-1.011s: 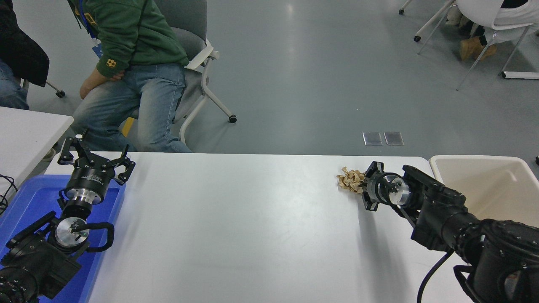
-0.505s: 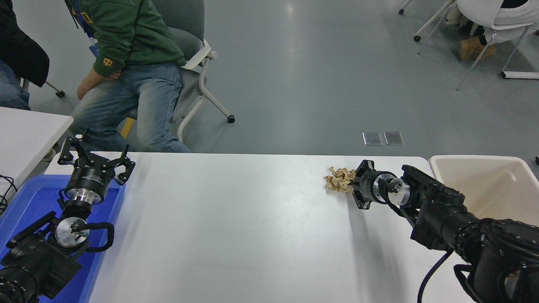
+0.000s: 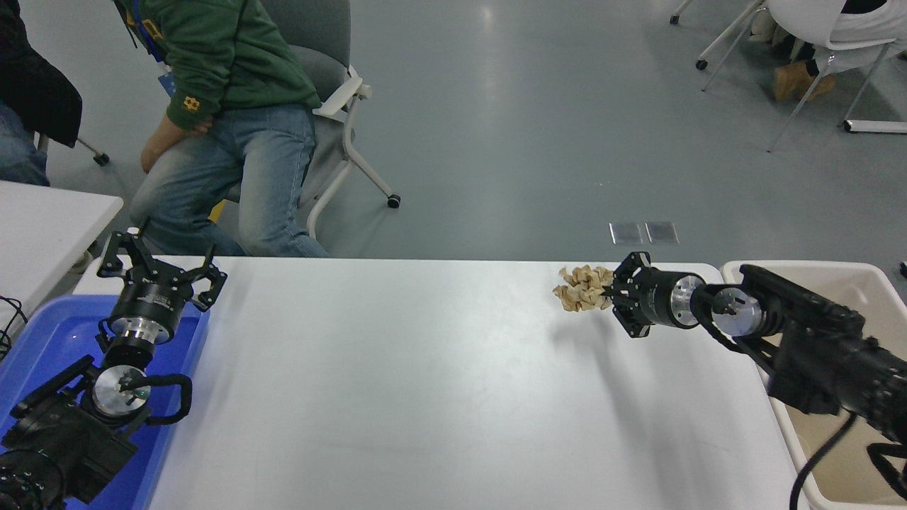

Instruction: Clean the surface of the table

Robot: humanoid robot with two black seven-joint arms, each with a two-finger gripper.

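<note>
The white table surface (image 3: 425, 382) fills the lower picture. A crumpled tan wad of paper (image 3: 582, 287) hangs just above the table's far right part, its shadow falling on the tabletop below. My right gripper (image 3: 606, 291) is shut on the wad from its right side, the arm stretched level from the right edge. My left gripper (image 3: 161, 265) stands open and parked over the blue tray at the lower left, holding nothing.
A blue tray (image 3: 49, 340) lies at the table's left end under the left arm. A beige plastic bin (image 3: 850, 283) stands beyond the table's right end. A person in a green top (image 3: 227, 85) sits on a chair past the far left edge. A smaller table (image 3: 42, 219) is at left.
My right gripper has closed on the paper wad and lifted it off the table. The right arm has risen. The left arm has not moved.
</note>
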